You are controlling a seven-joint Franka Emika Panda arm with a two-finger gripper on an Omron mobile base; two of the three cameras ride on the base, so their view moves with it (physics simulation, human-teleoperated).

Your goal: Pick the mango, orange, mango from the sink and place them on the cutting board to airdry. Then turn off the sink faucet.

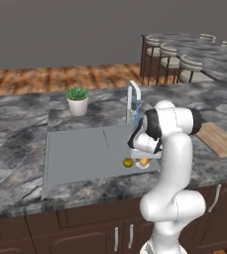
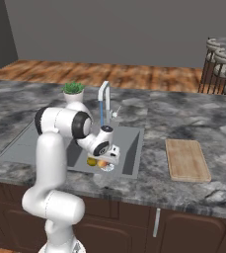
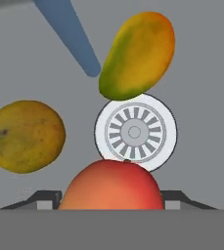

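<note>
Three fruits are down in my sink [image 1: 75, 149] around the round white drain [image 3: 135, 132]: a red-orange [image 3: 112, 185] mango sits right at the bottom of my hand view with my pincer [image 3: 111, 199] half closed on either side of it, fingertips [image 3: 44, 200] tight against its flanks, so I'd say I've got hold of it. One green-and-orange mango [image 3: 138, 54] lies just past the drain, overlapping its rim, and the yellowish orange [image 3: 24, 135] is off to the side, apart from both. Water's running from the faucet [image 2: 103, 101] as a blue stream [image 3: 67, 34], and the cutting board [image 2: 186, 159] sits bare on the table [image 2: 183, 113] well to my right of the sink.
</note>
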